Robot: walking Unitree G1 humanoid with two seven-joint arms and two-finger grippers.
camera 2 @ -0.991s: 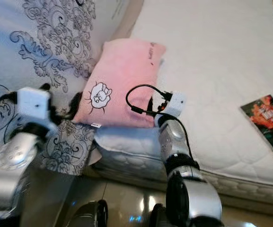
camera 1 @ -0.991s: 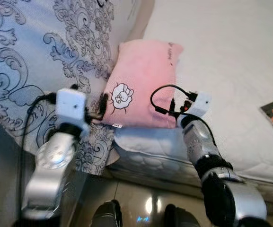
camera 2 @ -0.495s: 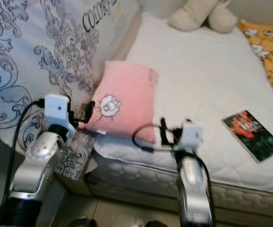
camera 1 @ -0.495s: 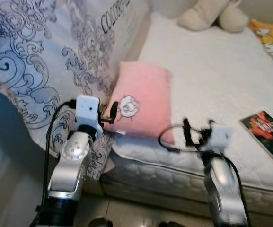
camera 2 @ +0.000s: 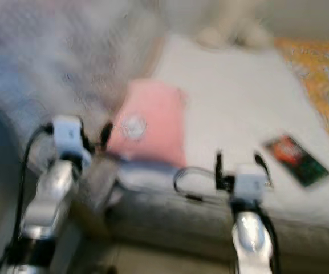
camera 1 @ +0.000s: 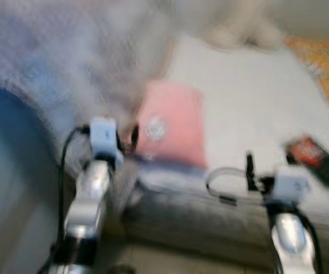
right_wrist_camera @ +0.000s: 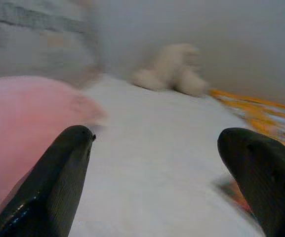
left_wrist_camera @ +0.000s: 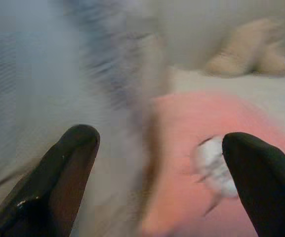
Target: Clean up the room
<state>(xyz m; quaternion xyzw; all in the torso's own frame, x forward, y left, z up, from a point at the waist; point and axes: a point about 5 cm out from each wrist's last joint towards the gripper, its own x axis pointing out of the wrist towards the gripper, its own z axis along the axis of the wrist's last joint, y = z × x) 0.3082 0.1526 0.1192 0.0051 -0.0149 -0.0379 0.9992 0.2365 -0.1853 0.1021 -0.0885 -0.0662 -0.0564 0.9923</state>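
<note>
Tidying looks barely begun: the pink pillow lies at the near edge of the bed, against the patterned quilt; a book lies well to its right, a plush toy at the far end. Left gripper and right gripper hover empty, jaws apart. No container is visible

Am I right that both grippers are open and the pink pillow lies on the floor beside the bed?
Not quite: the pink pillow lies on the bed, near its edge, as the left eye view shows. Left gripper and right gripper are indeed open.
</note>
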